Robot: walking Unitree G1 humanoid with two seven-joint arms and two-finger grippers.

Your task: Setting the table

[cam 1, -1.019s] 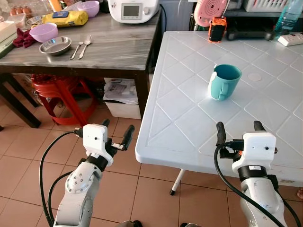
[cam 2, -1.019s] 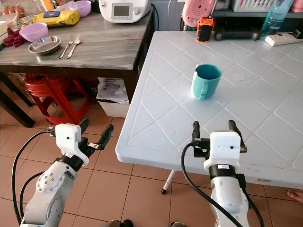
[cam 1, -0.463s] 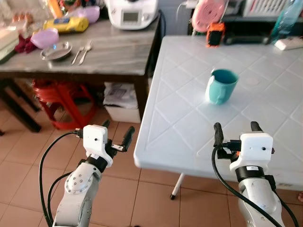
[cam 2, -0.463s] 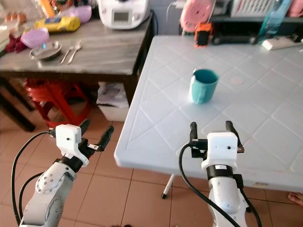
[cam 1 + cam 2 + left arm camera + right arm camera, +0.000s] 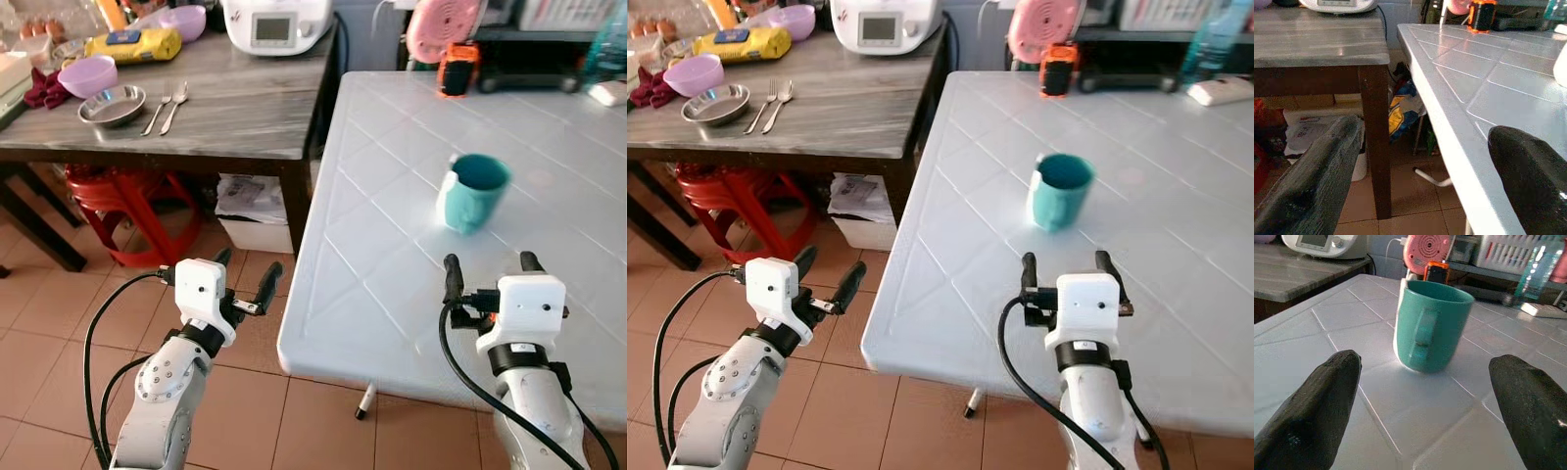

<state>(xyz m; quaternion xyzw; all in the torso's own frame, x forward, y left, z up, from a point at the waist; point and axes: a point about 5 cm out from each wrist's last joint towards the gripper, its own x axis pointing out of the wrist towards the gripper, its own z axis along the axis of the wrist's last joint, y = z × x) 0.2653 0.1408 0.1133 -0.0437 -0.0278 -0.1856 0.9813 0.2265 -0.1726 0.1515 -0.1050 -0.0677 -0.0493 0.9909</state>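
A lived-in home kitchen or dining corner. The floor (image 5: pixel 39 323) is terracotta tile. A dark wooden counter (image 5: pixel 235 108) carries everyday kitchenware: purple bowls (image 5: pixel 88 73), a steel dish (image 5: pixel 113 103), a fork and spoon (image 5: pixel 168 101), a yellow packet (image 5: pixel 132 43) and a white cooking appliance with a screen (image 5: pixel 277 22). Red plastic stools (image 5: pixel 122 201) and a box of papers (image 5: pixel 250 201) are stowed beneath it. Beside it stands a white plastic counter (image 5: pixel 392 215) with a teal mug (image 5: pixel 472 192), and behind that a pink fan (image 5: pixel 441 24), a water bottle (image 5: pixel 1205 39) and a power strip (image 5: pixel 1222 90).
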